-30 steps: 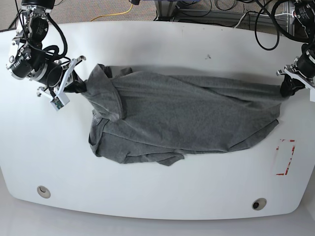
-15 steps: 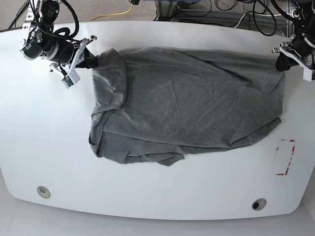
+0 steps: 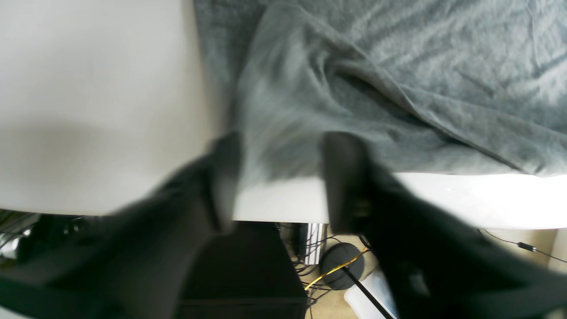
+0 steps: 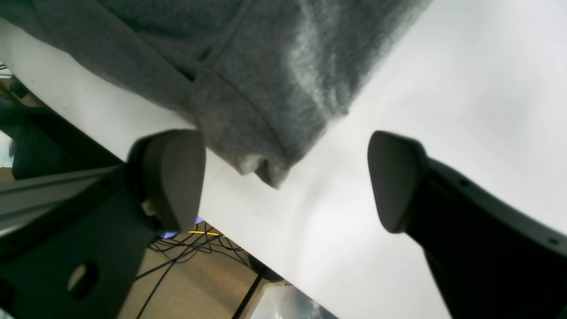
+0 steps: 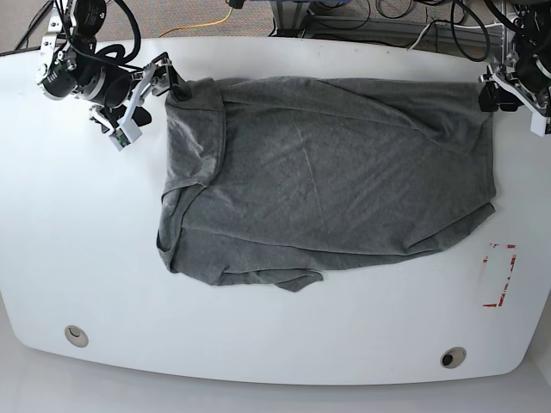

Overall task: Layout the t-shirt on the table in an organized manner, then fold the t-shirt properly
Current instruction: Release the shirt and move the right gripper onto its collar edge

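The dark grey t-shirt (image 5: 327,181) lies spread on the white table (image 5: 86,241), its far edge close to the table's far edge and its near part still rumpled and folded over. My right gripper (image 5: 159,90) is open at the shirt's far left corner. In the right wrist view the corner (image 4: 248,66) lies on the table between the spread fingers of the gripper (image 4: 283,177), untouched. My left gripper (image 5: 489,93) is at the far right corner. In the blurred left wrist view its fingers stand apart around the gripper's gap (image 3: 283,177), with the shirt's edge (image 3: 398,66) lying flat between them.
A red-tape rectangle (image 5: 499,275) marks the table at the near right. Two grommet holes (image 5: 76,335) (image 5: 452,356) sit near the front edge. Cables (image 5: 344,17) lie on the floor past the far edge, and more cables (image 3: 336,270) show under the table.
Both grippers pulled the shirt's far edge toward the table's far edge, stretching the cloth flatter. Both have since opened and let go of the corners.
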You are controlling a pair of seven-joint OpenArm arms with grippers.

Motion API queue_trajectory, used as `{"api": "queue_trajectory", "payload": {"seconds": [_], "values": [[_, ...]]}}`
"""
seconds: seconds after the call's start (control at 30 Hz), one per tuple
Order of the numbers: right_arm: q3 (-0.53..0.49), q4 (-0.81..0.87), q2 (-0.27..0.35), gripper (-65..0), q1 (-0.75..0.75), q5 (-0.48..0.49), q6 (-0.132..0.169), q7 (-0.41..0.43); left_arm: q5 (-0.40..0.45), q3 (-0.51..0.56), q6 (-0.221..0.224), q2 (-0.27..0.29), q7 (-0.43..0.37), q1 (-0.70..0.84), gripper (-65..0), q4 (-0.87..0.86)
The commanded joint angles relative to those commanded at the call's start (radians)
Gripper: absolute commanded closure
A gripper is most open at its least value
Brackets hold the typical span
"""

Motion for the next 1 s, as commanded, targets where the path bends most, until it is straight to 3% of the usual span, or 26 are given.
{"api": "queue_trajectory", "payload": {"seconds": [0.43,0.63,0.8,0.9,1.0], "values": [[-0.009,-0.009,0.008,-55.5,0.181,-0.002,0.000,0.003,-0.002,-0.041,0.000,0.000,0.000,-0.091,-37.9,0.002],[-0.117,-0.021,-0.040,-56.1,0.301,-0.015,0.003,0.011,0.002,-0.044,0.002,0.003,0.000,-0.181,-37.9,0.000],[-0.330,-0.021,-0.072,-56.0,0.373,-0.199,0.006,0.078,0.061,-0.040,0.005,0.025,0.000,-0.230,-37.9,-0.002],[-0.397,-0.029,-0.075,-55.6,0.390,-0.331,0.009,0.115,0.106,-0.040,0.003,0.048,-0.002,-0.255,-37.9,-0.002],[-0.427,-0.041,-0.084,-55.6,0.394,-0.402,0.009,0.137,0.127,-0.040,0.003,0.063,-0.002,-0.275,-37.9,-0.002]]}}
